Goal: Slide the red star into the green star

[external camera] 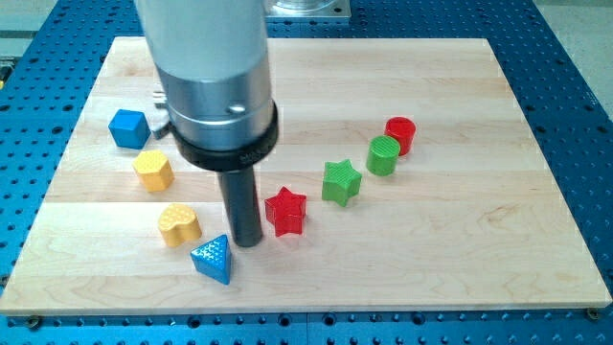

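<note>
The red star (285, 211) lies near the middle of the wooden board (460, 259), with the green star (341, 182) just beside it toward the view's upper right, a narrow gap between them. The arm carries no jaws and holds nothing; its rod ends in the tip (246, 240), set close against the red star's left side, though contact cannot be confirmed. The step in hand appears to be the approach before the push. The next move likely calls for a short slide rightward and slightly upward. A blue triangle (213, 260) sits just below the tip, a yellow heart (179, 224) left of it.
</note>
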